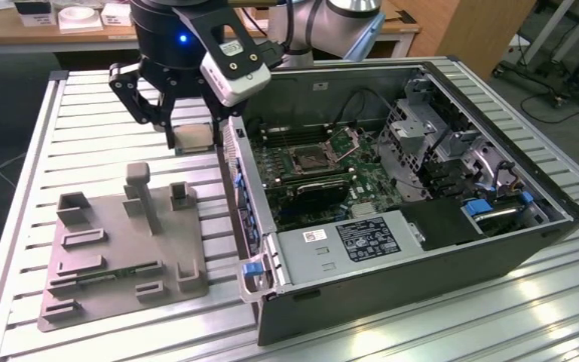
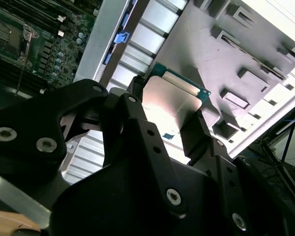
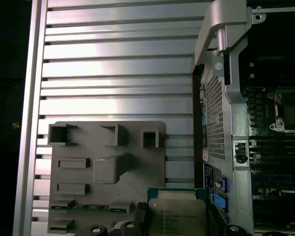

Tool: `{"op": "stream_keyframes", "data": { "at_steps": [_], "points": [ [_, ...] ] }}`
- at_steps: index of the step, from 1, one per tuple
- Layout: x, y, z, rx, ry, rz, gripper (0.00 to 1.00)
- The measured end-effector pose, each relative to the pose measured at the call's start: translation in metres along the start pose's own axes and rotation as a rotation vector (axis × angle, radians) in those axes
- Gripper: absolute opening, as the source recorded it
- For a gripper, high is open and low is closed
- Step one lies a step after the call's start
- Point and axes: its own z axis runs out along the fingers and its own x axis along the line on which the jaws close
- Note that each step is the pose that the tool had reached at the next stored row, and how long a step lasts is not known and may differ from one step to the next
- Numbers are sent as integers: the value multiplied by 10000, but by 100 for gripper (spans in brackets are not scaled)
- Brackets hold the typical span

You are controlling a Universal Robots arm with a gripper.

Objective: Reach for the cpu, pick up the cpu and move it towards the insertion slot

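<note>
- as the pictures stand, the gripper is clamped on the cpu, its black fingers pressing two opposite edges of the chip.
- the cpu hangs flat, metal top up, over the slatted table. in the exterior view it sits just outside the open computer case, at about 9 o'clock from the insertion slot.
- the grey plastic fixture lies at about 7 o'clock from the cpu in the exterior view. the chip appears lifted clear of the fixture and not resting on it.
- progress, as a judgement: reach and pick-up look complete. the transfer is only partly done, because the case wall stands between the chip and the slot, and the two are well apart.
- insertion slot: the hinged metal plate stands raised. the dark centre inside the silver frame is exposed, and no chip appears seated in it.
- computer case, contents: a green board carrying the slot, long black memory slots beside it, a labelled metal box at 5 o'clock from the slot, and a metal cage with cables at 3 o'clock.
- fixture, contents: a long narrow green memory stick lies in one recess near the edge. an upright post and several raised blocks stand on the plate.
</note>
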Motion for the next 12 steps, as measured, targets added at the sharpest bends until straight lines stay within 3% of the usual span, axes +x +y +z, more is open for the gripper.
{"op": "stream_keyframes", "data": {
  "at_steps": [12],
  "points": [
    [-83, 1, 0, 0, 0, 0, 54]
  ]
}}
